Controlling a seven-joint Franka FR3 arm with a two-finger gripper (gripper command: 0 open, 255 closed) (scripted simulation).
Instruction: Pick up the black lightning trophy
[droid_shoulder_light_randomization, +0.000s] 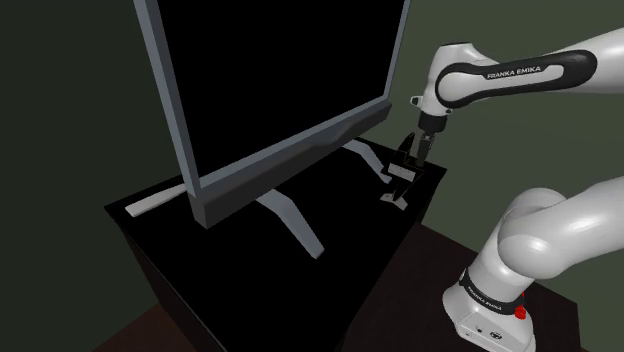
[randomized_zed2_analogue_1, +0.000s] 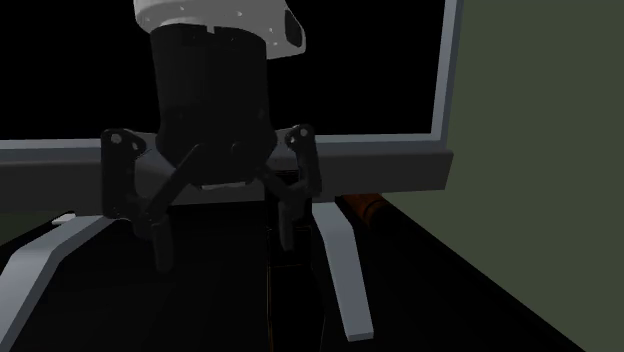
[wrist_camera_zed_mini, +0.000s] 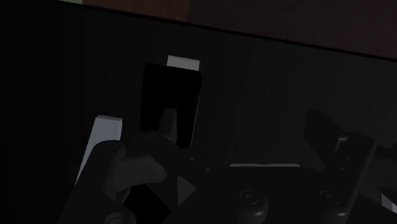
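Note:
The black lightning trophy (droid_shoulder_light_randomization: 396, 190) stands on a pale base near the right end of the black cabinet (droid_shoulder_light_randomization: 220, 280), beside the TV's stand leg. My gripper (droid_shoulder_light_randomization: 405, 166) hangs just above it, pointing down. In the second exterior view the gripper (randomized_zed2_analogue_1: 227, 245) is open, its two fingers (randomized_zed2_analogue_1: 162, 245) spread wide with nothing between them. In the wrist view the trophy (wrist_camera_zed_mini: 169, 102) is a dark upright slab with grey bits at its edges. It lies beyond one finger (wrist_camera_zed_mini: 124, 168) rather than midway in the open gripper (wrist_camera_zed_mini: 229, 149).
A large TV (droid_shoulder_light_randomization: 280, 80) with a grey frame and splayed grey legs (droid_shoulder_light_randomization: 292, 218) takes up most of the cabinet top, close behind the gripper. The cabinet's edge runs just beyond the trophy. A small brown object (randomized_zed2_analogue_1: 362, 208) lies behind a TV leg. My stand (droid_shoulder_light_randomization: 490, 315) sits on brown floor.

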